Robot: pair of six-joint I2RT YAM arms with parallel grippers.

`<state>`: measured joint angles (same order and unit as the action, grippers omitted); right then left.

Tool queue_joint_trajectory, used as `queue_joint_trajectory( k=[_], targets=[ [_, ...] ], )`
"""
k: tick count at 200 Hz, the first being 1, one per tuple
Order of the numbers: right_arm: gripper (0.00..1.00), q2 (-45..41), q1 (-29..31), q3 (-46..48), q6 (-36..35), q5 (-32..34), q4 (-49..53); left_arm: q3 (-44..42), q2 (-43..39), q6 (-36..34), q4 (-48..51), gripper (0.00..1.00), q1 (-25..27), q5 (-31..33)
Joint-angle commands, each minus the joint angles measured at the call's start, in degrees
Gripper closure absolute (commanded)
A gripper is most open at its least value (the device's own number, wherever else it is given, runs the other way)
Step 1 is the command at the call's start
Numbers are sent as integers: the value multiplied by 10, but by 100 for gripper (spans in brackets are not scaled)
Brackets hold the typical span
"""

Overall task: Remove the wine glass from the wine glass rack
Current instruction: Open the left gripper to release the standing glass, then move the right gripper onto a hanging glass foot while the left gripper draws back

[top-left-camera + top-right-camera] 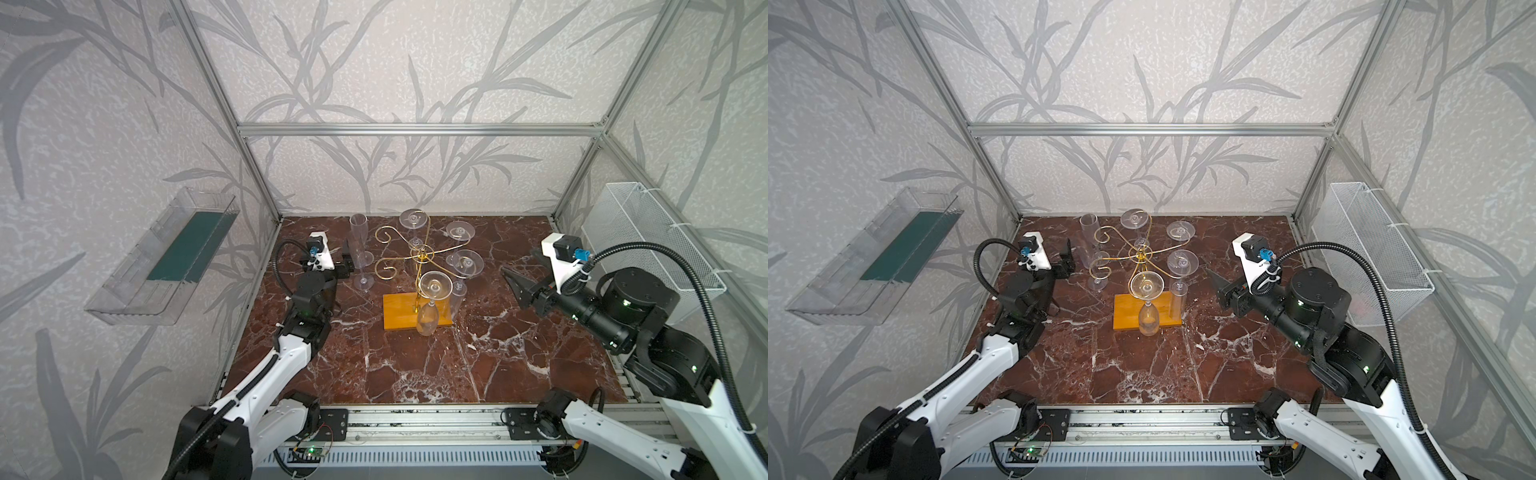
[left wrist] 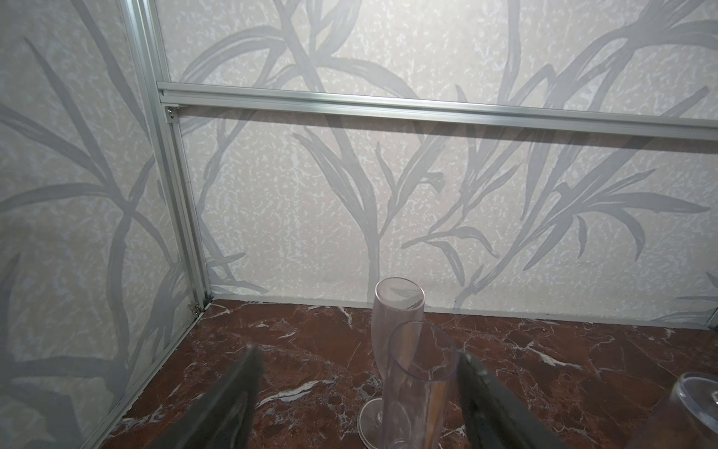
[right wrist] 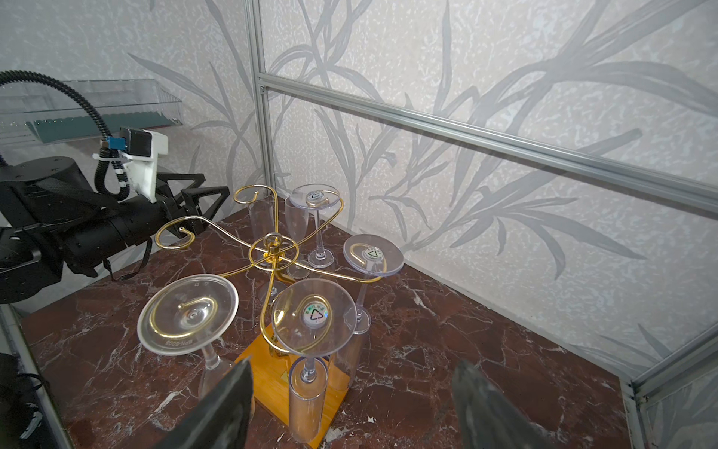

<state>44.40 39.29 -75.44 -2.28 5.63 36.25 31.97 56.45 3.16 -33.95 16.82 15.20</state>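
The gold wine glass rack (image 1: 420, 254) (image 3: 272, 248) stands on its orange base (image 1: 401, 318) mid-table. Several clear glasses hang upside down from its arms. The round-bowled wine glass (image 1: 429, 316) (image 3: 188, 315) hangs on the front arm. Two flutes stand upright on the table left of the rack. The nearer flute (image 2: 421, 373) (image 1: 358, 245) shows between the fingers of my open left gripper (image 2: 359, 353) (image 1: 347, 261), close to one finger, with a gap on the other side. My right gripper (image 3: 351, 388) (image 1: 519, 266) is open and empty, right of the rack and apart from it.
A clear plastic bin (image 1: 166, 257) hangs on the left wall and a white wire basket (image 1: 648, 245) on the right wall. Aluminium frame posts (image 1: 266, 183) stand at the back corners. The dark marble table (image 1: 415, 374) stretches toward the front rail.
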Motion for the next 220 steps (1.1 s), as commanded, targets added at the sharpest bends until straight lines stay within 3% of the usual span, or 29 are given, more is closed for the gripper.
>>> queue_joint_trajectory(
  k=[1, 25, 51, 91, 139, 168, 220],
  targets=[
    [20, 11, -14, -25, 49, -27, 21, 26, -48, 34, 83, 20, 2, 12],
    [20, 26, -59, -30, 115, -117, 16, 35, -101, 58, 155, 19, 2, 9],
    [21, 43, -121, -19, 241, -241, -13, 40, -148, 80, 218, 19, 2, -6],
    [28, 26, -118, 62, 439, -310, -122, 32, -209, 98, 271, 19, 2, -4],
    [29, -5, -3, 132, 545, -208, -175, 9, -259, 116, 309, 19, 2, 17],
    [35, 13, 52, 170, 596, -201, -226, -6, -275, 118, 308, 19, 2, 21],
    [50, 34, 78, 212, 649, -187, -312, -14, -262, 134, 311, 19, 2, -2]
  ],
)
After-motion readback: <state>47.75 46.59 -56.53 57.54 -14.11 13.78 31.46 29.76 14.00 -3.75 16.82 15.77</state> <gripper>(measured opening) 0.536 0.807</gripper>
